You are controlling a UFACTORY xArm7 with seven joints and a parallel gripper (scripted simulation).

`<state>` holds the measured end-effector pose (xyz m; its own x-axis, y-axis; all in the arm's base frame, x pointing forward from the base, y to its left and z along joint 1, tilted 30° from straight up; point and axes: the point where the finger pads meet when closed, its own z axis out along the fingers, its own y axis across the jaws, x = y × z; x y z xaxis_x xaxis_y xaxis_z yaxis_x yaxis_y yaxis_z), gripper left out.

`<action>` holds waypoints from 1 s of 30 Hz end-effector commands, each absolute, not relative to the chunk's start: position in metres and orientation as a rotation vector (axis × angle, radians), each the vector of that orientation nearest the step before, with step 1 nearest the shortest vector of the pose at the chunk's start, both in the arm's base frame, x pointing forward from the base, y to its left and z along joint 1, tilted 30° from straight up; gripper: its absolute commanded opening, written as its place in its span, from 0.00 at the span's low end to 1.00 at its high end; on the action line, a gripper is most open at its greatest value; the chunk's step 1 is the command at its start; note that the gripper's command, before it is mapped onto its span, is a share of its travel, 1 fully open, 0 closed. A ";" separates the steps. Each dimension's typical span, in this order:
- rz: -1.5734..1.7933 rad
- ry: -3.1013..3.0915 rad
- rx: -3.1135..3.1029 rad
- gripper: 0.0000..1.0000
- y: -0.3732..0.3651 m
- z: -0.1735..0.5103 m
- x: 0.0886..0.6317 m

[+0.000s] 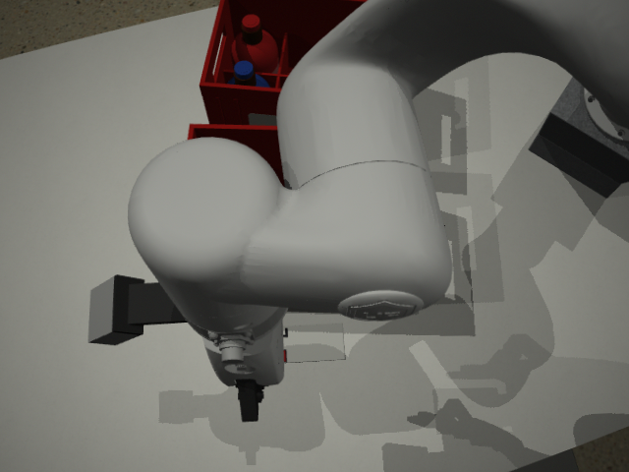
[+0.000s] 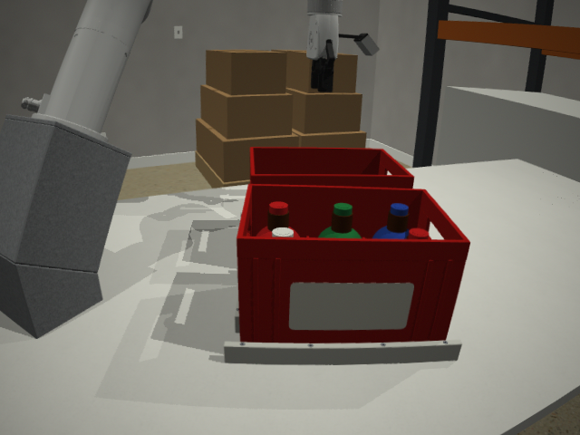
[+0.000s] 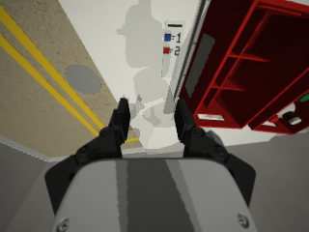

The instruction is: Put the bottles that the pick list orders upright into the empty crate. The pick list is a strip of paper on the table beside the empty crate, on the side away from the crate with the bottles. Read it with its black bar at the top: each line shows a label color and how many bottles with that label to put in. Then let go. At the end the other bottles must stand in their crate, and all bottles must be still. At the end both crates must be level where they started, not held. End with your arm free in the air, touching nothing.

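My fingers: The gripper (image 1: 249,403) (image 2: 322,77) (image 3: 153,107) is spread, its two black fingers standing well apart above the table (image 1: 76,203) (image 2: 506,290) (image 3: 92,29).
Pick list: The paper strip (image 1: 314,342) (image 3: 173,32) lies beside the empty crate (image 1: 233,127) (image 2: 333,179) (image 3: 217,29) — black bar, blue 1, red 2 in my wrist view.
Bottle crate: The stocked red crate (image 1: 241,101) (image 2: 351,253) (image 3: 275,130) stands level beside its neighbor.
Bottles: Caps in the exterior view show a red bottle (image 2: 278,207) at the back left, a white bottle (image 2: 282,232) in front of it, a green bottle (image 2: 343,210) midway, a blue bottle (image 1: 244,71) (image 2: 399,210) and a second red bottle (image 1: 254,50) (image 2: 418,233) at right.
Overhead: My pale arm (image 1: 345,228) (image 2: 89,61) crosses both crates — much of each hidden.
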<state>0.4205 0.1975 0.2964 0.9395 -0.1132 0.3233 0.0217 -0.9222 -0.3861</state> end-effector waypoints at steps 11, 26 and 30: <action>-0.486 0.066 -2.702 0.65 0.178 0.291 0.481; -0.487 0.066 -2.702 0.65 0.157 0.283 0.542; -0.487 0.066 -2.702 0.65 0.152 0.282 0.556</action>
